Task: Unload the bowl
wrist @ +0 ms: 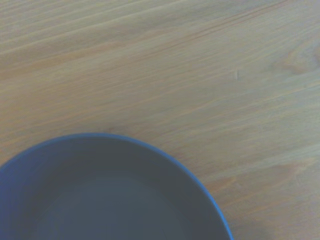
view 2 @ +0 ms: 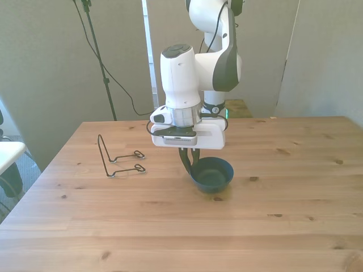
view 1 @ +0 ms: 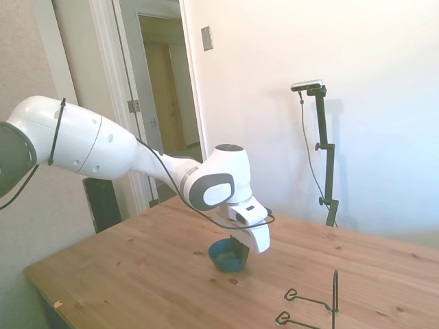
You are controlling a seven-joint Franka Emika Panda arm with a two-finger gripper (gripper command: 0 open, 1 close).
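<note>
Dark fingers (view 2: pixel 185 159) are seen reaching down from the white gripper (view 2: pixel 190 165) onto the rim of the bowl (view 2: pixel 214 174). In the front view the rim at the bowl's 9 o'clock edge is straddled by the fingers, one finger outside the wall and one apparently inside, so the gripper is judged to be clamped on the rim. In the side view the gripper (view 1: pixel 236 250) is shown low over the bowl (view 1: pixel 225 256), with a dark finger visible against the bowl.

The bowl is a glossy dark teal-blue and is shown upright, at or just above the wooden table (view 2: pixel 283 215); whether its base touches the wood cannot be told. In the front view it lies near the table's middle, at about 5 o'clock from the white wrist housing. In the wrist view only part of the bowl (wrist: pixel 105 195) is caught, its curved blue rim and dim interior set against the blurred wood grain (wrist: pixel 200 65); nothing is seen inside it.

A thin black wire rack (view 2: pixel 116 160) is seen at about 9 o'clock from the bowl in the front view, well apart from it, standing on the table with two looped feet. In the side view the rack (view 1: pixel 312 301) is placed nearer the camera than the bowl.
</note>
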